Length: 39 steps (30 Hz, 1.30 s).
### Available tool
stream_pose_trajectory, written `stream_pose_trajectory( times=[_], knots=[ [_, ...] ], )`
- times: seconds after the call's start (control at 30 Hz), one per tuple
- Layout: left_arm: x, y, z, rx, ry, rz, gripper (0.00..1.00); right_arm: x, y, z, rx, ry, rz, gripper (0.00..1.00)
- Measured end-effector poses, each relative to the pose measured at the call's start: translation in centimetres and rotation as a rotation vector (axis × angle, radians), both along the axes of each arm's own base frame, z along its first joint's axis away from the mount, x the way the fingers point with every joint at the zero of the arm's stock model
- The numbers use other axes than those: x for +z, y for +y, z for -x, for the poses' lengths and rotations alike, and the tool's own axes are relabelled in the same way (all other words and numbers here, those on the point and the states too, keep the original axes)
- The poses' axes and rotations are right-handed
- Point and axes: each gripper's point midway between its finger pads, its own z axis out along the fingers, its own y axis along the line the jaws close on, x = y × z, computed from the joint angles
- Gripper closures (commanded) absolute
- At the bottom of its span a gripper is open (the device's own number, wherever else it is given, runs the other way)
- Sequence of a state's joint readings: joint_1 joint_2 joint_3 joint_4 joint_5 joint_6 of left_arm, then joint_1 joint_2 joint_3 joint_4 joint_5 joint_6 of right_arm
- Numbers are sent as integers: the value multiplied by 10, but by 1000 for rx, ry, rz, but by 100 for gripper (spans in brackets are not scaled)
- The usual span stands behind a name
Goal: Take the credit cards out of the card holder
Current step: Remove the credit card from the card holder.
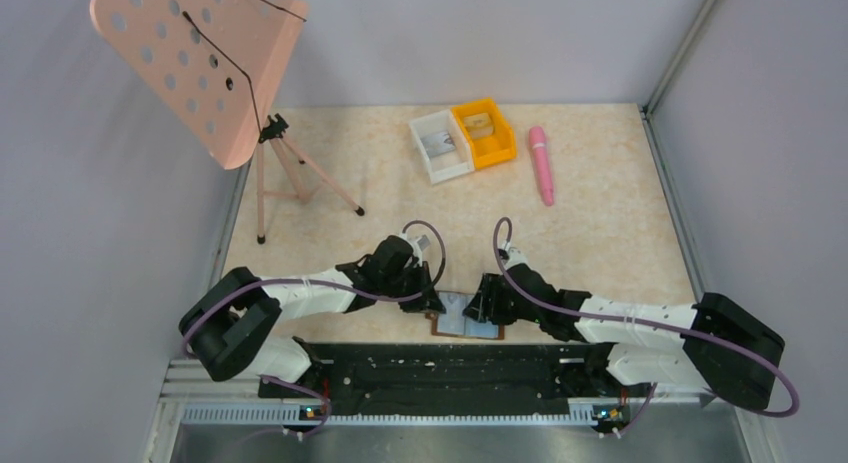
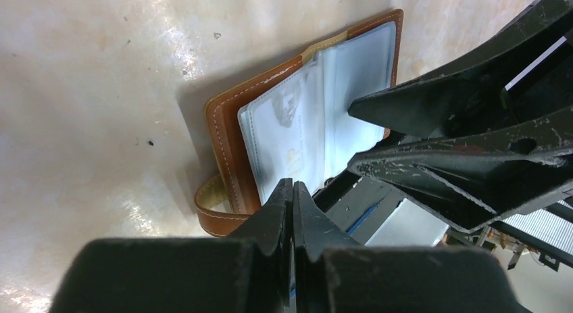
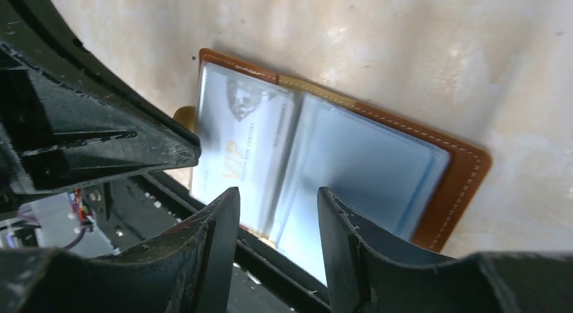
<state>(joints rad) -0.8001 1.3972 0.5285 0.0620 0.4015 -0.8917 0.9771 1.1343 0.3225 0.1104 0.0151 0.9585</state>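
The card holder (image 1: 467, 326) lies open at the table's front edge: brown leather cover (image 2: 226, 137) (image 3: 459, 184), pale blue-grey pockets, clasp tab at its left. A pale credit card (image 2: 290, 124) (image 3: 233, 144) with a faint print sits in the left pocket. My left gripper (image 1: 432, 305) (image 2: 292, 184) is shut at that page's near-left corner, a thin pale sliver showing in the seam between its fingers (image 3: 135, 140). My right gripper (image 1: 482, 303) (image 3: 278, 189) (image 2: 349, 138) stands open astride the fold between the left and right pages.
A white bin (image 1: 441, 145) and an orange bin (image 1: 484, 133) stand at the back, a pink pen-like thing (image 1: 541, 163) to their right. A pink perforated stand (image 1: 200, 63) on a tripod is at the back left. A black rail (image 1: 450, 368) runs along the front edge.
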Motion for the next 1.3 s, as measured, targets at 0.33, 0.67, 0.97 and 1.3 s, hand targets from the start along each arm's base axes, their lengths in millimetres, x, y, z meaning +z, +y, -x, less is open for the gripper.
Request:
stream_pose_trajectory(
  times=[0.33, 0.67, 0.97, 1.3],
  knots=[
    [-3, 3, -2, 34, 1, -24, 90, -3, -32, -21, -73, -64, 87, 57],
    [-3, 8, -4, 53, -15, -49, 87, 5, -46, -19, -76, -64, 131, 49],
    [-6, 13, -1, 65, -9, -55, 88, 35, -6, -16, -50, -76, 107, 37],
    [-2, 27, 0, 118, -17, -92, 88, 1, 16, -4, -42, -34, 269, 32]
  ],
)
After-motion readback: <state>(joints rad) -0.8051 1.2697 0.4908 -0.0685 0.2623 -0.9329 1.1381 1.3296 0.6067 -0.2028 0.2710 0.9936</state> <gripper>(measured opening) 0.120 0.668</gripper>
